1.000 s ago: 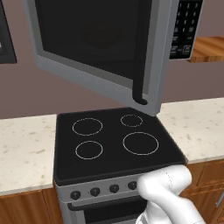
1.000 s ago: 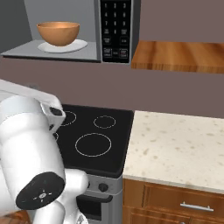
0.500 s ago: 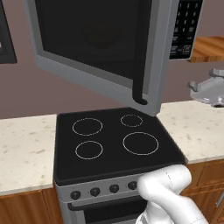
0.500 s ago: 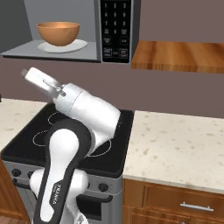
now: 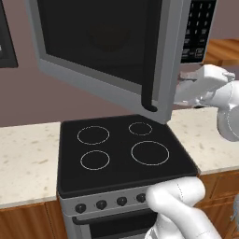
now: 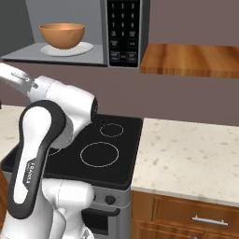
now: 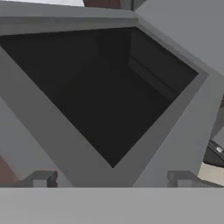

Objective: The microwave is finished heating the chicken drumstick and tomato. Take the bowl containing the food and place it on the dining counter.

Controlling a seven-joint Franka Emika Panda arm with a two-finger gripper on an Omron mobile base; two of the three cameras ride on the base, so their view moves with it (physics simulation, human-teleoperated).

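Bowl [image 6: 62, 35]: orange-tan, round, seated upright on a white plate [image 6: 81, 48] inside the microwave [image 6: 122, 32], whose grey cavity is seen open in the right base view; its contents cannot be made out over the rim. Plate rim is seen to project past the bowl on all visible sides, with bare cavity floor in front of it up to the front edge, and free height is left between bowl rim and cavity ceiling. Microwave door [image 5: 100, 51]: dark glass in a grey frame, swung out over the stove [image 5: 122, 151], its lower corner hanging above the back burners; a black handle [image 5: 148, 56] is carried along its free edge. Keypad [image 6: 122, 29]: black, white buttons, set at the right of the cavity. Gripper [image 7: 111, 177]: two finger tips are held wide apart with nothing between them, close before the door's glass and frame edge in the hand view. Arm [image 5: 205, 86]: white, seen in the left base view reaching in from the right behind the door's free edge, below the keypad. Stove top: four ring burners, bare. Counter [image 6: 186, 156]: beige speckled, flanking the stove on both sides, bare, its front edge over brown cabinets. Wooden shelf [image 6: 189, 59]: mounted right of the microwave, level with its base.
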